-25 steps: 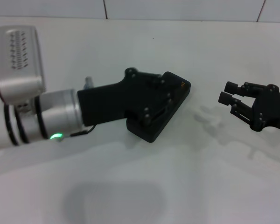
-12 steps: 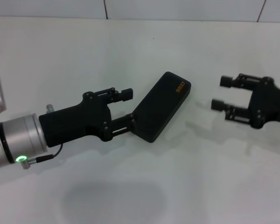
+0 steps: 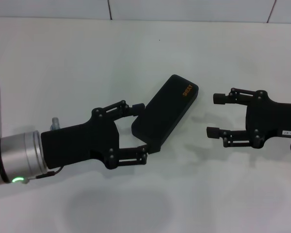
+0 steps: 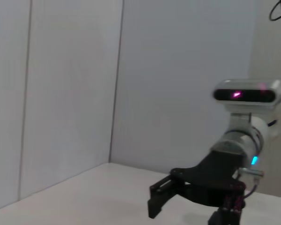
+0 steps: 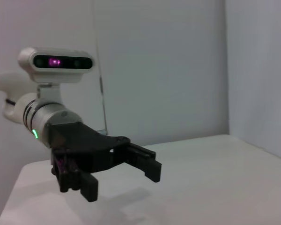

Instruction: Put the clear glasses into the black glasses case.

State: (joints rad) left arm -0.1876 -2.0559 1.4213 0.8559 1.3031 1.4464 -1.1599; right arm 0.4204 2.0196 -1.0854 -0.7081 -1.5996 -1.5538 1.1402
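White bench under white tiled walls carries the black glasses case (image 3: pixel 166 110), closed and lying diagonally near the middle. Left gripper (image 3: pixel 139 129) has its fingers spread wide, held well above the case's near end without clamping it. Right gripper (image 3: pixel 215 115), toward the right edge, is also spread wide and holds nothing, apart from the case.

Both arms end in a black hand: the left hand (image 3: pixel 138 131) follows a silver wrist (image 3: pixel 17 158) with a green light (image 3: pixel 17 180); the right hand (image 3: pixel 214 115) carries a white label (image 3: pixel 284 131).
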